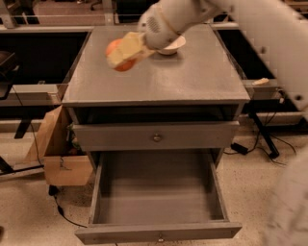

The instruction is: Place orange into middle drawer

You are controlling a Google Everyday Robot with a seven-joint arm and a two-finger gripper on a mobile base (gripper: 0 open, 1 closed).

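Clamped on the orange (126, 65), the end effector (120, 56) hangs over the left rear part of the worktop (192, 79), nearer the left edge than the right. Its pale fingers (129, 45) sit narrow across the fruit and cover its middle, so orange skin shows only at the upper left and lower right of the grip. The fruit seems to be lifted off the grey surface rather than resting on it.

The white arm (192, 12) reaches in from the upper right and crosses the rear edge of the worktop. Just behind the wrist, near the middle of the rear edge, stands a shallow cream bowl (173, 46), partly hidden by the arm.

Below the front edge of the worktop, the upper drawer (120, 137) is closed, with a small round knob (157, 137) at its centre. Under it the middle drawer (159, 197) is pulled out towards the camera, its deep grey tray open to view. The orange is well apart from this drawer, up above the worktop.

A cardboard box (60, 166) stands on the floor (29, 216) beside the left side of the cabinet, and dark cables (262, 144) lie to the right.
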